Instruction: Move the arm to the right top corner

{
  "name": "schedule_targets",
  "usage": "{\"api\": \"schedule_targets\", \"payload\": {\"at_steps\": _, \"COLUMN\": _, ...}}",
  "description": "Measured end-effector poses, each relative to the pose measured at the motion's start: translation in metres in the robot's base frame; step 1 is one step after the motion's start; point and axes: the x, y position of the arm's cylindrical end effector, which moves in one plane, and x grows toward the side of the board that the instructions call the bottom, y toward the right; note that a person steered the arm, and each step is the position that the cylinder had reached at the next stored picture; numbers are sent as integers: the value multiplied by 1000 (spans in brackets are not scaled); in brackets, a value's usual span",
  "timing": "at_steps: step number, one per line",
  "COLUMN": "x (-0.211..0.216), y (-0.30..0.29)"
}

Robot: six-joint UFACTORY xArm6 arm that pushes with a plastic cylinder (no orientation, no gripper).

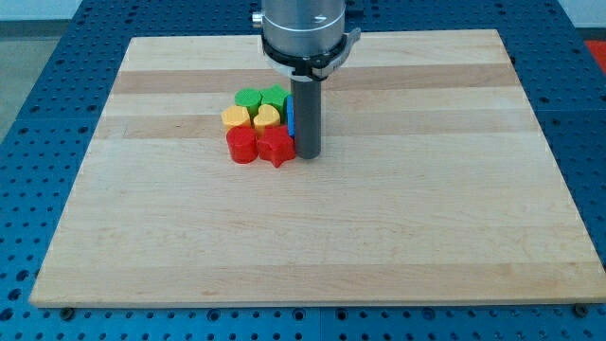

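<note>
Rod first: our arm ends in a straight dark rod with no jaws or fingers to open or close, so it holds nothing. Our tip (308, 154) rests on the wooden board (379, 237), just to the view's right of the block cluster and touching or nearly touching it.

Taking the tip as landmark, the red star-shaped block (276, 147) lies immediately to its left, with the red cylinder (241, 145) beyond that. Up and left of the tip sit the yellow heart-shaped block (267, 117) and an orange-yellow block (235, 116) whose shape we cannot settle. Further up are two green blocks (249, 98), shapes unclear. A sliver of blue block (293, 121) shows against the rod's left side; most of it is hidden.

From the tip toward the view's right and top the board is bare wood out to its top right corner (497, 34). Around the board lies a blue perforated table (578, 114). The metal mount (305, 28) above the rod is cut off by the view's top
</note>
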Motion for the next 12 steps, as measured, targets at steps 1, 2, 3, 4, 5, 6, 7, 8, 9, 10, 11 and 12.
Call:
{"api": "schedule_targets", "payload": {"at_steps": 1, "x": 0, "y": 17}}
{"api": "schedule_targets", "payload": {"at_steps": 2, "x": -1, "y": 60}}
{"api": "schedule_targets", "payload": {"at_steps": 3, "x": -27, "y": 79}}
{"api": "schedule_targets", "payload": {"at_steps": 4, "x": -63, "y": 79}}
{"api": "schedule_targets", "payload": {"at_steps": 5, "x": -77, "y": 72}}
{"api": "schedule_targets", "payload": {"at_steps": 6, "x": -78, "y": 58}}
{"api": "schedule_targets", "payload": {"at_steps": 7, "x": -78, "y": 47}}
{"api": "schedule_targets", "payload": {"at_steps": 8, "x": -76, "y": 41}}
{"api": "schedule_targets", "payload": {"at_steps": 9, "x": -74, "y": 37}}
{"api": "schedule_targets", "payload": {"at_steps": 10, "x": -72, "y": 33}}
{"api": "schedule_targets", "payload": {"at_steps": 11, "x": -70, "y": 28}}
{"api": "schedule_targets", "payload": {"at_steps": 12, "x": -70, "y": 27}}
